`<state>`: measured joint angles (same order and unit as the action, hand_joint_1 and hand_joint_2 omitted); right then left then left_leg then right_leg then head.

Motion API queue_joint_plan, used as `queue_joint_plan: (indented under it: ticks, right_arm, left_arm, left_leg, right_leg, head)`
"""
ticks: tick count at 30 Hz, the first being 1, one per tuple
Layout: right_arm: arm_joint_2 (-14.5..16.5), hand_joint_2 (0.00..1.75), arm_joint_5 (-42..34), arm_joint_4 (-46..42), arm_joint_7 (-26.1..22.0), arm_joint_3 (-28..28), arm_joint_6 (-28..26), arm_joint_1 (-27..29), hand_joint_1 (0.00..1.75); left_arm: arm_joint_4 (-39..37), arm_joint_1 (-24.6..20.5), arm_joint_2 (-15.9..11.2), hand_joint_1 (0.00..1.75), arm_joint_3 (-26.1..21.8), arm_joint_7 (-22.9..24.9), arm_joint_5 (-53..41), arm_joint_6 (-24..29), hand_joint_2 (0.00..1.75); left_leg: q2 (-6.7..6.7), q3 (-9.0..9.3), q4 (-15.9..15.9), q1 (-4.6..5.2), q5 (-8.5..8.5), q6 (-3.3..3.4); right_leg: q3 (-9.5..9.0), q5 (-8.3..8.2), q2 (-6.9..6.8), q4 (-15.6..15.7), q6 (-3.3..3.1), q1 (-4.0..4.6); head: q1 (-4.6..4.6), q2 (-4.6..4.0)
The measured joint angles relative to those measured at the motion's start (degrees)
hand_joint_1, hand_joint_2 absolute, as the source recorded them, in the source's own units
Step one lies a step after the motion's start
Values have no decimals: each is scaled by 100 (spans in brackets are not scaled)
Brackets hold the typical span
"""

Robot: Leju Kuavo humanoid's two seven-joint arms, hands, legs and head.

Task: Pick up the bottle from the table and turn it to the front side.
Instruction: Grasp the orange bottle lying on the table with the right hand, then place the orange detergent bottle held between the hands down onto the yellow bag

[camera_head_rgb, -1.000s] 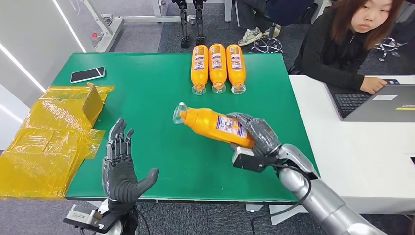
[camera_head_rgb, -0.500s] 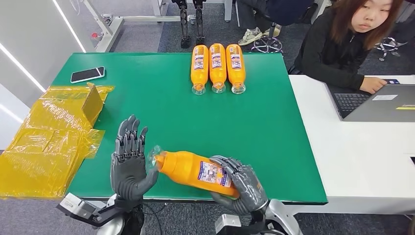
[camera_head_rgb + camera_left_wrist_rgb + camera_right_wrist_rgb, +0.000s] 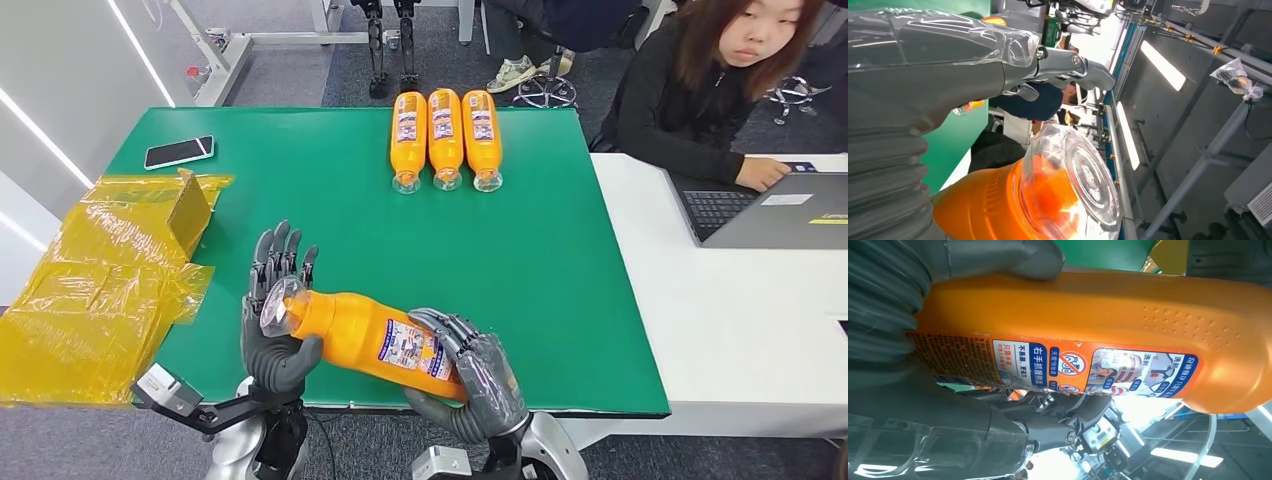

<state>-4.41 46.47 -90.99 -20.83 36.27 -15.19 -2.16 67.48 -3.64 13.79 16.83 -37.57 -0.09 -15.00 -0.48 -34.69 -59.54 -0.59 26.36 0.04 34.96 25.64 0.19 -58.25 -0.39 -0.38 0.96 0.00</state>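
Head view: four orange bottles counted; three bottles (image 3: 444, 138) lie side by side well beyond both hands, one bottle (image 3: 370, 335) held over the near edge of the green table (image 3: 560, 270). Right hand (image 3: 478, 385) wraps the bottle's base end, fingers curled over the label. Left hand (image 3: 272, 325) stands palm toward the bottle, fingers upright and spread, thumb under the neck; clear cap rests against its palm. It does not grip. Bottle lies tilted between the hands.
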Motion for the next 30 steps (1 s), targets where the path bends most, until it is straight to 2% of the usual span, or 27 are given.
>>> queue_joint_plan:
  ticks: [16, 22, 23, 24, 26, 27, 28, 30]
  right_arm:
    - [194, 175, 1, 107, -83, -1, 166, -16, 175]
    - [318, 175, -111, 378, -318, 92, 413, -10, 175]
    - [353, 175, -106, 429, -334, 101, 434, -10, 175]
    - [394, 175, -101, 473, -347, 105, 457, -12, 175]
    - [476, 175, -100, 541, -355, 106, 509, -27, 175]
    - [511, 175, -101, 566, -349, 106, 537, -39, 175]
    - [541, 175, -102, 585, -336, 105, 565, -53, 175]
    - [593, 175, -103, 614, -296, 104, 616, -78, 175]
  left_arm:
    - [-27, -44, 33, 0, -13, 2, 130, -180, 175]
    - [548, 267, -21, 0, -22, 379, 715, -753, 175]
    - [604, 294, -25, 7, -22, 396, 730, -761, 175]
    - [642, 313, -28, 39, -22, 409, 744, -772, 175]
    - [683, 329, -41, 122, -26, 431, 774, -799, 175]
    - [695, 330, -50, 158, -28, 440, 788, -815, 175]
    - [703, 330, -58, 168, -29, 449, 802, -827, 175]
    - [713, 328, -65, 169, -31, 455, 823, -844, 175]
  left_leg:
    - [-1, -1, 2, -1, 0, 0]
    - [0, -1, 2, -1, 1, -1]
    - [0, -1, 2, -1, 1, -1]
    - [0, -1, 2, -1, 1, -1]
    - [0, -1, 3, -1, 0, -1]
    - [0, 0, 3, -1, 0, -1]
    - [0, 0, 3, -1, 0, -1]
    - [0, 1, 2, -1, -2, -2]
  right_leg:
    - [0, 0, -1, -1, 0, 1]
    - [1, 1, 0, 0, 0, 1]
    - [1, 2, 0, 0, 0, 1]
    - [1, 2, 0, -1, 0, 1]
    - [1, 1, 0, -1, 0, 1]
    - [1, 1, 0, -1, -1, 1]
    - [1, 1, 0, -1, -1, 1]
    - [0, 0, 0, -1, -1, 1]
  head:
    - [1, 0]
    - [1, 0]
    - [0, 0]
    - [1, 0]
    - [1, 0]
    - [1, 0]
    - [1, 0]
    - [1, 0]
